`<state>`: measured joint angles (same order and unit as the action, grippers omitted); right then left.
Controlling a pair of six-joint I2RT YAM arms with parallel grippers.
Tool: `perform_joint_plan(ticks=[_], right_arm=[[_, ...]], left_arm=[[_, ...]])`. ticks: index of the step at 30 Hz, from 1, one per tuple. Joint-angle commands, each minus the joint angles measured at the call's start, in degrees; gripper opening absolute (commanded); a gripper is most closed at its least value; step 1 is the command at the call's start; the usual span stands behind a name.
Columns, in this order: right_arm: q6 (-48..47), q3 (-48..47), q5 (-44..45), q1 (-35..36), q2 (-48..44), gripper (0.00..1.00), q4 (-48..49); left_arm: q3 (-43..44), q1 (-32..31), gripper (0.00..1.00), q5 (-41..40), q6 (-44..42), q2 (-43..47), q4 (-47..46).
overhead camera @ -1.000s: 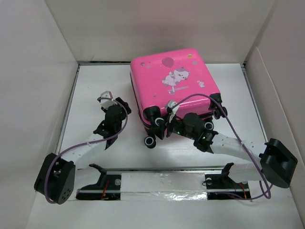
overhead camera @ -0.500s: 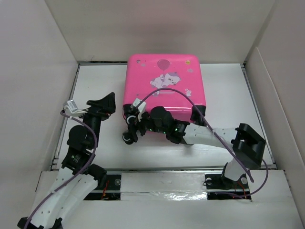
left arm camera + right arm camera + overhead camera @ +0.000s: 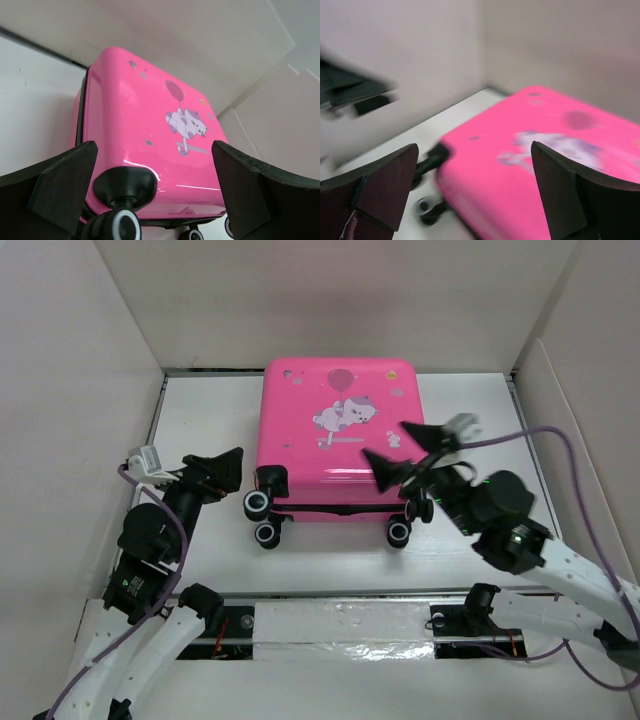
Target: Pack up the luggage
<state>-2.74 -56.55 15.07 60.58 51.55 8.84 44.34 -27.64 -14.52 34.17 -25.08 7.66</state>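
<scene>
The luggage (image 3: 338, 430) is a bright pink hard-shell suitcase with a cartoon animal and balloon print. It lies flat and closed at the back middle of the table, its black-and-white wheels (image 3: 264, 520) facing the near side. My left gripper (image 3: 215, 468) stands open just left of the near-left wheels, apart from them. In the left wrist view the luggage (image 3: 145, 115) and some wheels (image 3: 122, 225) show between the spread fingers (image 3: 65, 185). My right gripper (image 3: 405, 448) hangs open above the near-right corner of the luggage (image 3: 545, 150), which is blurred in the right wrist view.
White walls (image 3: 80, 390) enclose the white table (image 3: 200, 420) on the left, back and right. A rail with silver tape (image 3: 340, 625) runs along the near edge by the arm bases. A purple cable (image 3: 560, 455) loops off the right arm.
The luggage has been turned square to the back wall. My right gripper left the near-left wheels, swung right and rose, opening wide. My left gripper opened and rose.
</scene>
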Motion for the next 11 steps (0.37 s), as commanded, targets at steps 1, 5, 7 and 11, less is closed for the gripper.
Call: perform_joint_plan(ticks=[1, 5, 7, 11], right_arm=[[-2.4, 5.1, 18.0, -8.4, -9.2, 1.00, -3.7], [0.1, 9.2, 14.7, -20.0, -15.0, 1.00, -5.1], [1.9, 9.6, 8.1, -24.1, -13.9, 1.00, -6.8], [6.6, 10.6, -2.8, -30.9, -10.0, 1.00, -6.9]], left_arm=[[5.1, 0.0, 0.99, 0.4, -5.5, 2.8, -0.4], [4.5, 0.0, 0.99, -1.6, -8.6, 6.2, -2.2], [3.7, 0.0, 0.99, -1.6, -9.0, 6.5, -2.8], [2.9, 0.0, 0.99, -1.8, -8.6, 5.3, -2.0]])
